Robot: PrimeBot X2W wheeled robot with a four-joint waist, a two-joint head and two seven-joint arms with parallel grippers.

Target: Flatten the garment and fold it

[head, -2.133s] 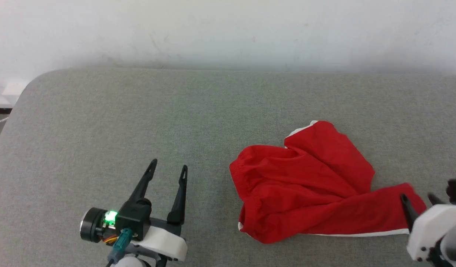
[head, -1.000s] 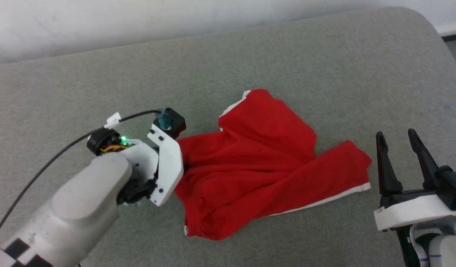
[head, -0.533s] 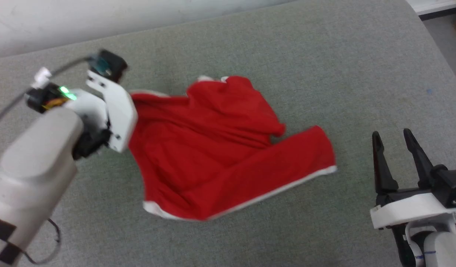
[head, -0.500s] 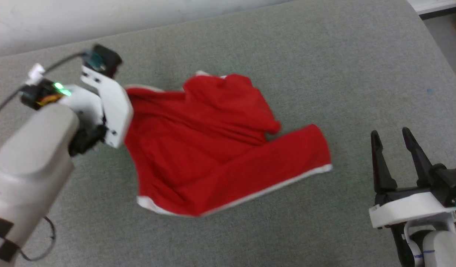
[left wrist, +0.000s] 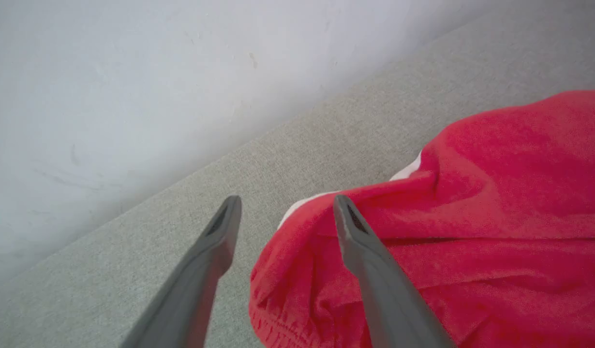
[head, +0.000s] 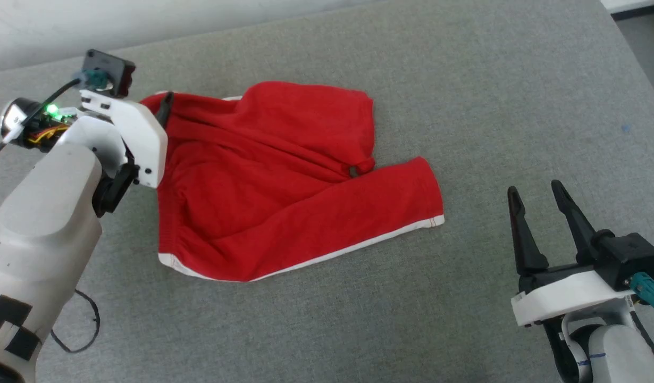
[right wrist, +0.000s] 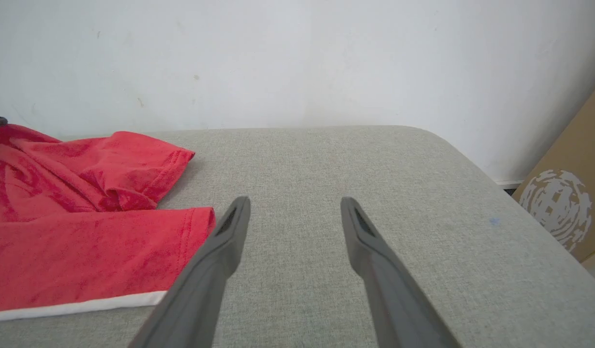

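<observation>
The grey padded surface [head: 327,330] bears the garment [head: 263,186], partly spread yet creased, the 2 legs side by side. The left gripper [left wrist: 286,203] hovers at its far waistband corner, jaws apart, gripping nothing, having just let go of it. The right gripper [head: 534,188] sits well clear, jaws wide, empty.

Grey bench [head: 465,80], free surface along its right and near edges. Red shorts [head: 284,175] spread over the left middle. The left gripper [left wrist: 286,203] stands at their far left corner, near the wall [left wrist: 133,72].
</observation>
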